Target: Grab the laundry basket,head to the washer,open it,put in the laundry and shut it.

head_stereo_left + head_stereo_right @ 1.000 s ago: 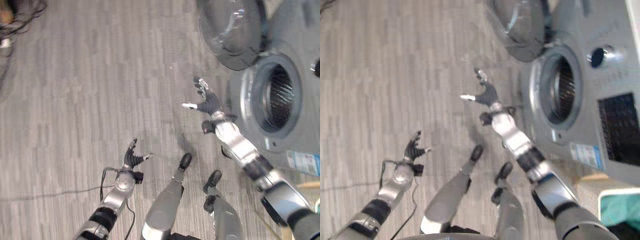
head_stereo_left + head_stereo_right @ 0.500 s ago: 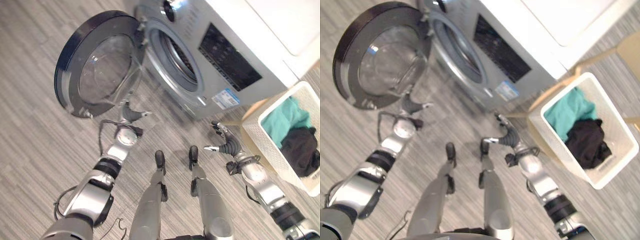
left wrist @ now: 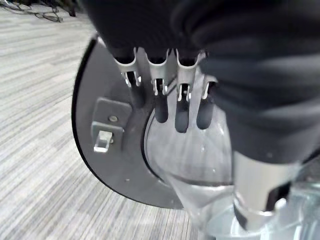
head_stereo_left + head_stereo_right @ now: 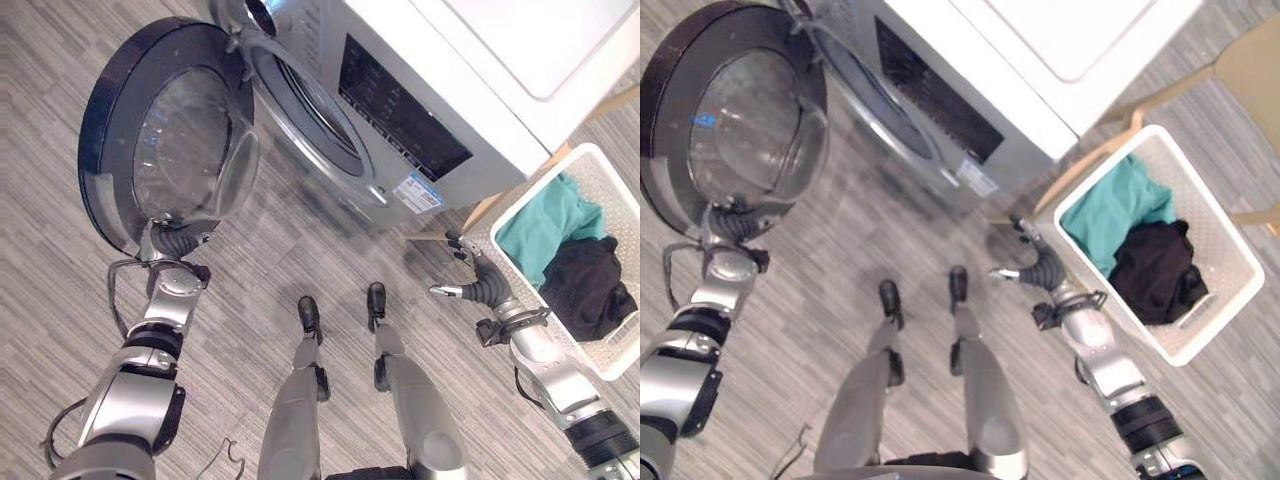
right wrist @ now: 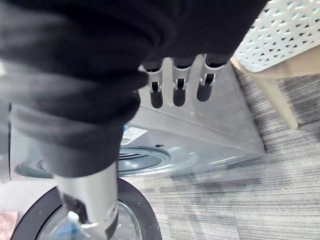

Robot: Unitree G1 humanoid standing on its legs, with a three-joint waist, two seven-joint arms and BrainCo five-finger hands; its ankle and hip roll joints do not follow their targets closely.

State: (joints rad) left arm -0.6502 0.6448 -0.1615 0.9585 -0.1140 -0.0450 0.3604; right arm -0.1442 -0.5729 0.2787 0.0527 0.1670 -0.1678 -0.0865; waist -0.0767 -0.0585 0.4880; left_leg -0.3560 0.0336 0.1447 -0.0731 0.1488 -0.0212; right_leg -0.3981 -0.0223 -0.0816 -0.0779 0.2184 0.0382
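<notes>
Washer [image 4: 440,90] door [image 4: 165,130] is swung wide open at about 10 o'clock, so the drum's ready for loading. The white laundry basket [image 4: 612,355] sits on a wooden chair [image 4: 1250,60] at 3 o'clock, teal [image 4: 545,225] and black clothes [image 4: 590,285] inside it. Right hand [image 4: 478,285] hangs just beside the basket, fingers loose and empty, probably going for the clothes. Left hand [image 4: 175,240] is relaxed and holding nothing, right by the door's lower edge.

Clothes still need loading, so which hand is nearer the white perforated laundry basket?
Right. The right hand hangs open just beside the white perforated laundry basket, not touching it. The left hand is far across, below the open washer door.
</notes>
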